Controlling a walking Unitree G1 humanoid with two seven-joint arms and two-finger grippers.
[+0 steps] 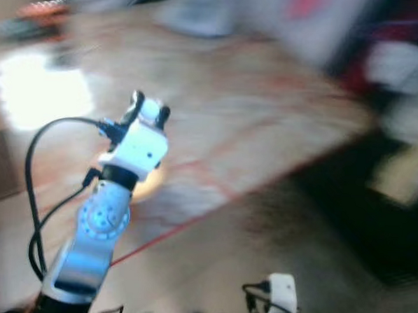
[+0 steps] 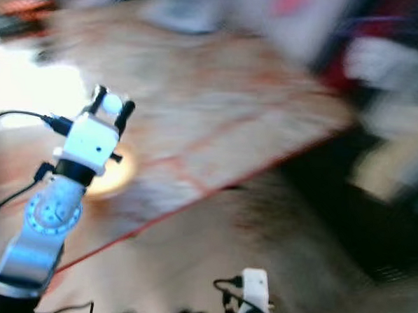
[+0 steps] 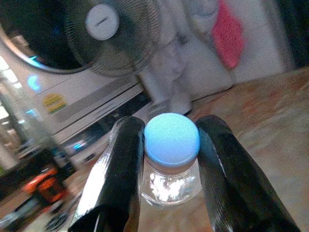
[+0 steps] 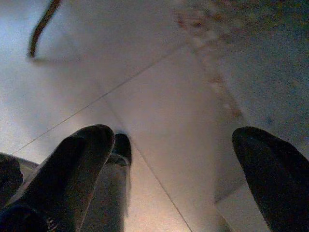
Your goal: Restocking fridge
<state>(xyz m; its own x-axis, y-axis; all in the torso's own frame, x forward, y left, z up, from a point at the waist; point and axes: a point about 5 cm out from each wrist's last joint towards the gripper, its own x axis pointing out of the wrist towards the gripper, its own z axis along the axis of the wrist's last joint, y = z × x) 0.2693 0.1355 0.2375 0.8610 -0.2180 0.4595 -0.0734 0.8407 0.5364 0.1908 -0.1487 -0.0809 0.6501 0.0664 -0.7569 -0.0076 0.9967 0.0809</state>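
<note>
A blurred tabletop (image 1: 266,131) sweeps across both head views, pale and reddish with a thin red line running diagonally along its edge, and a dark patch at the right of the frame. Bright glare sits at the upper left.

Left pincer (image 3: 169,145) first: its two black fingers (image 3: 120,169) are clamped on the neck of a clear plastic bottle (image 3: 170,186), one finger pressed to each side just under the pale blue cap (image 3: 172,139). In the left eye view that same left pincer (image 1: 148,111) is up in the left half of the frame, at the tip of the raised silver arm (image 1: 100,228), with the cap showing as a pale dot between the fingertips. A black cable (image 1: 37,161) loops off the wrist toward the left edge.

Outward from the bottle, the left wrist view picks up a standing fan (image 3: 108,34) at the upper left, a white appliance (image 3: 91,101) below it, and a pink-red cloth (image 3: 228,36) hanging at the upper right, all soft with blur.

Right pincer (image 4: 183,164) now: fingers spread wide apart, nothing between them, pointing down at pale floor tiles with a speckled strip toward the upper right. The right arm's white wrist (image 1: 282,297) pokes in at the bottom edge of the left eye view, low and right of centre.
</note>
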